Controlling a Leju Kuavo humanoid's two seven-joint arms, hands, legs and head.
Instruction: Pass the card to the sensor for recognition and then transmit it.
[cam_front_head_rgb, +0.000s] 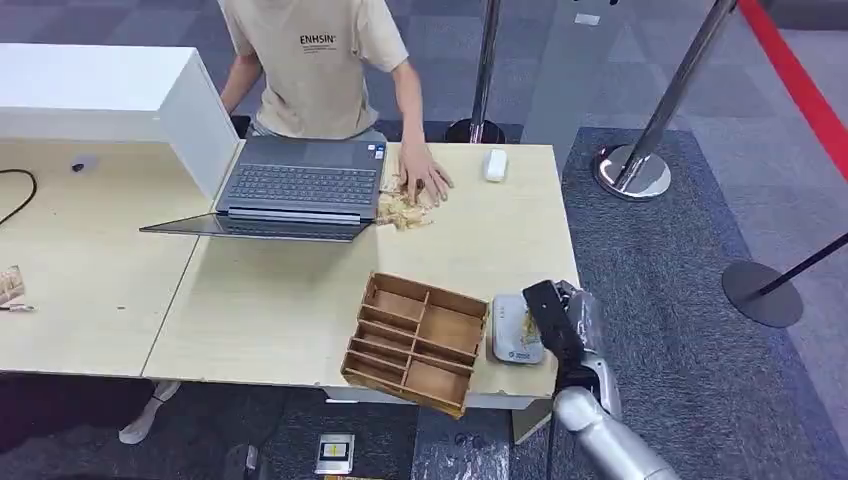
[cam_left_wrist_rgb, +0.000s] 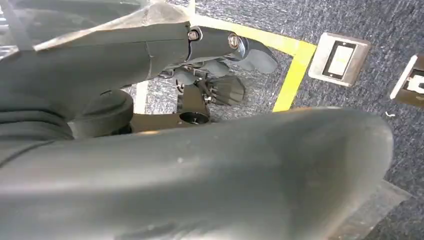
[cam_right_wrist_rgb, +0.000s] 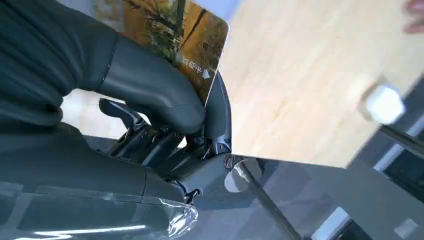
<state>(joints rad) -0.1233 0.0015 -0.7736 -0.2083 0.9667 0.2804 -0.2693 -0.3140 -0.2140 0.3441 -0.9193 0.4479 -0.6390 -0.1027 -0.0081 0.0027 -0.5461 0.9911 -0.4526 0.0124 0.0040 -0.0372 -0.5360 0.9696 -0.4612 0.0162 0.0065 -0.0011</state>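
Orange and brown with a printed tree picture, the card (cam_right_wrist_rgb: 192, 45) sits pinched between the thick grey thumb and the dark fingers (cam_right_wrist_rgb: 217, 117) of the robot's right hand (cam_front_head_rgb: 562, 318). From the head view that hand hovers over the right front corner of the pale wooden surface (cam_front_head_rgb: 270, 300), right above the sensor (cam_front_head_rgb: 515, 328), a small grey-white pad lying flat there; I cannot tell whether the card touches it. The silver right arm (cam_front_head_rgb: 610, 440) rises to it from below the surface edge.

Just beside the sensor, toward the middle, stands a wooden tray (cam_front_head_rgb: 415, 342) with several compartments, its near corner jutting over the front edge. Farther back lies an open laptop (cam_front_head_rgb: 295, 190), and next to it a person's hand (cam_front_head_rgb: 425, 180) rests on a small pile of yellow-brown cards. The person (cam_front_head_rgb: 315, 60) wears a beige T-shirt and sits behind the surface. A small white object (cam_front_head_rgb: 495, 165) sits near the back edge.

The left hand (cam_left_wrist_rgb: 215, 65) hangs over grey carpet, with its fingers open and nothing in them. Beneath it run a yellow floor line (cam_left_wrist_rgb: 292, 70) and a metal floor socket (cam_left_wrist_rgb: 340, 57). Chrome barrier posts (cam_front_head_rgb: 660, 120) stand on the carpet to the right.
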